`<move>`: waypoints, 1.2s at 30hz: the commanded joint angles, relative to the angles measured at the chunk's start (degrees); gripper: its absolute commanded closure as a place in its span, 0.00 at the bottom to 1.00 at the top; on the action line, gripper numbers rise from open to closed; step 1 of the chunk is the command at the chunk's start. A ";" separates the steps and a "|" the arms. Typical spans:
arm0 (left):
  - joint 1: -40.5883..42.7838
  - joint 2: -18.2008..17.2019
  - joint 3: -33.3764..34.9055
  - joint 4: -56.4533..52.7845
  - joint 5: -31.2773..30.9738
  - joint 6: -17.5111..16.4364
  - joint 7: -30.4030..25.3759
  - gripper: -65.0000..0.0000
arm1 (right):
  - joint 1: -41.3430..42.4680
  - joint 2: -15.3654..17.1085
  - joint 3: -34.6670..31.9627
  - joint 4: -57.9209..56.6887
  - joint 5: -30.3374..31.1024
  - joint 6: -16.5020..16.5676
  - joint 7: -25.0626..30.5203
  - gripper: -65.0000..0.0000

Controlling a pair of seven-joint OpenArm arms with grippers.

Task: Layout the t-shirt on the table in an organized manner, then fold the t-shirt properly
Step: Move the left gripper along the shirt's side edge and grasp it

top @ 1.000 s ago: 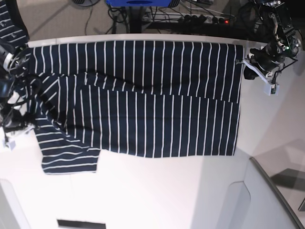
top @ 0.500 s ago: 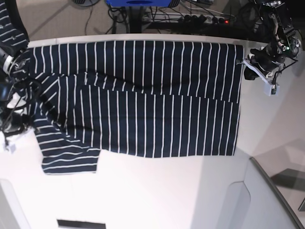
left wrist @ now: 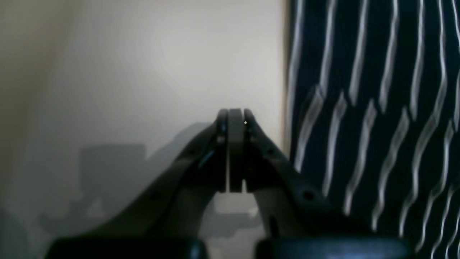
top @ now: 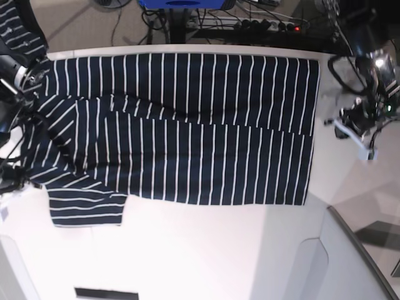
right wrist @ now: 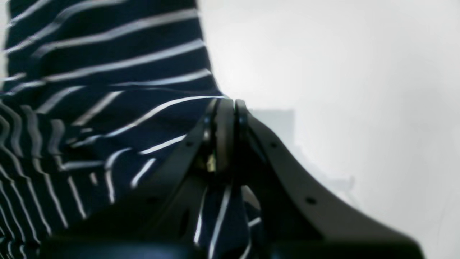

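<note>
Here we see the dark navy white-striped fabric t-shirt (top: 187,125) spread flat across the large white smooth table (top: 206,250), 1 sleeve sticking out at the base view's lower left. Left gripper (left wrist: 235,115) is clenched on nothing, just beside the hem. Right gripper (right wrist: 226,108) is clenched at the shirt edge; whether it pinches fabric, we cannot tell.

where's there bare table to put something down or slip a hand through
The widest bare stretch of the table lies along the near edge, below the t-shirt hem and sleeve. A narrower strip runs right of the shirt, shared with the left hand. The far edge and left side are crowded by fabric and the right arm.
</note>
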 commanded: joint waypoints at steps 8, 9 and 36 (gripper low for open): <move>-9.86 -0.63 0.11 -7.76 1.14 -0.26 -0.89 0.41 | 1.38 -0.05 -0.06 1.17 0.31 0.14 0.71 1.00; -11.00 -0.54 0.81 -9.51 1.05 -0.26 -0.89 0.40 | 1.38 -0.22 -0.06 1.17 0.39 0.14 0.71 1.00; 0.78 0.33 12.77 11.50 0.61 -0.08 0.08 1.00 | 1.03 -0.31 -0.06 1.17 0.22 0.23 0.97 1.00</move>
